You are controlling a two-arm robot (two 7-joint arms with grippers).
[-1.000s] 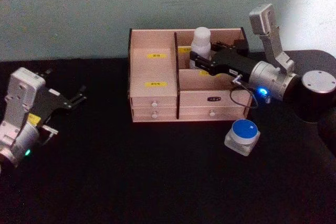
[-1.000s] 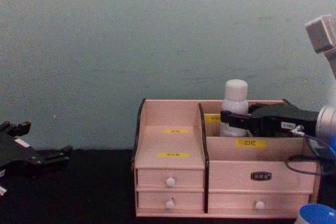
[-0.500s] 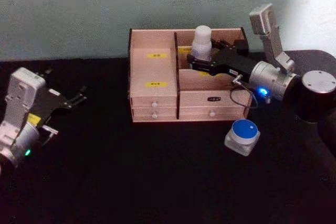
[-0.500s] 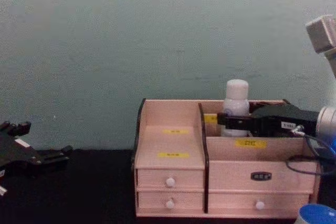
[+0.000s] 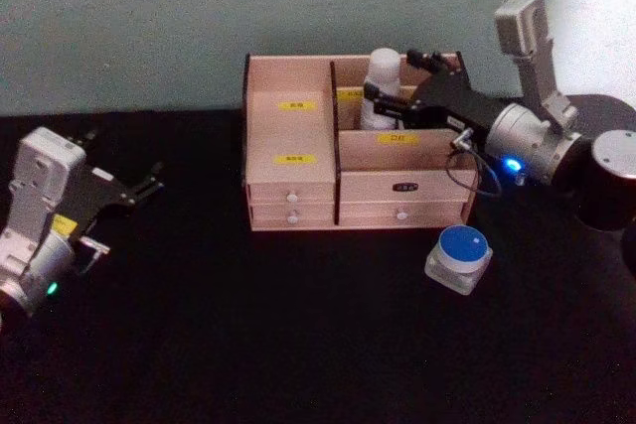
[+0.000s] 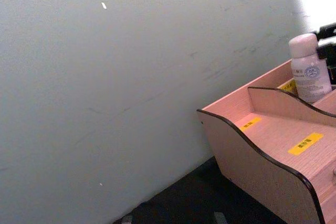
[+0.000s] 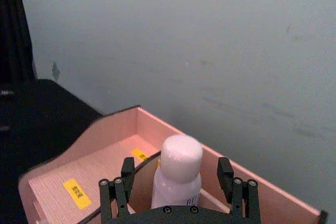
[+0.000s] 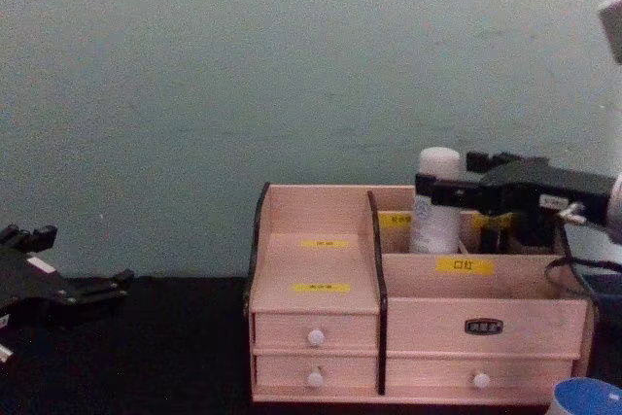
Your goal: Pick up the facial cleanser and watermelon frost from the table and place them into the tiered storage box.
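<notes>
Right jaws spread, flanking upright facial cleanser (image 7: pixel 180 163) in tiered storage box (image 5: pixel 308 131) rear compartment; watermelon frost (image 5: pixel 459 257) on worktop (image 5: pixel 298 345) before box, nearer my right arm. Left jaws parked far left, spread.

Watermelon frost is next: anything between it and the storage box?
Nothing visible: the watermelon frost stands on bare table before the right drawers of the tiered storage box. The right gripper is open around the facial cleanser in the back right compartment; the left gripper sits parked left.

The right end effector (image 8: pixel 445 172) brackets the upright facial cleanser (image 8: pixel 434 225) inside the tiered storage box (image 8: pixel 321 264).
</notes>
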